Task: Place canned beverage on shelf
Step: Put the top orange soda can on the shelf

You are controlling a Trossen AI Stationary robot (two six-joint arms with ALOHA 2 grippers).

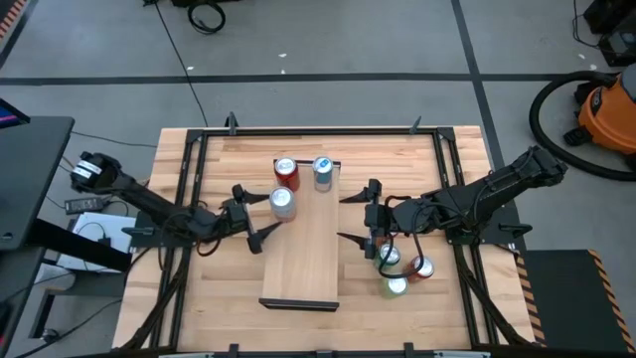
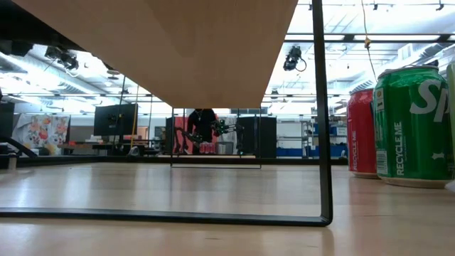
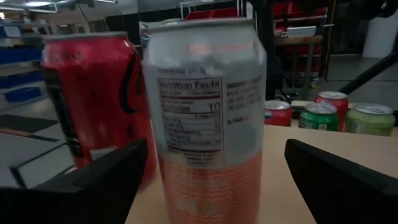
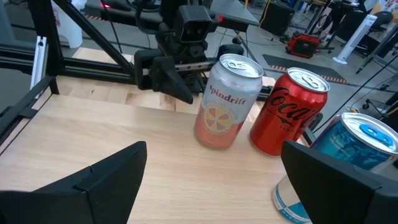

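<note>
The shelf [image 1: 303, 261] is a long light-wood board raised on thin dark legs at the table's middle. At its far end stand a silver and orange can [image 1: 282, 203], a red can [image 1: 286, 173] and a blue-topped can [image 1: 322, 171], all upright on their bases. My left gripper [image 1: 260, 216] is open at the shelf's left edge. Its fingers stand on either side of the silver and orange can [image 3: 205, 118] without touching it. My right gripper [image 1: 350, 219] is open and empty over the shelf's right edge, facing the cans [image 4: 227, 102].
Four more cans stand upright on the plank tabletop right of the shelf: two red ones, a green one and a light green one [image 1: 397, 286]. The low view shows the shelf's underside [image 2: 178, 50] and a leg [image 2: 323, 142]. The shelf's near half is bare.
</note>
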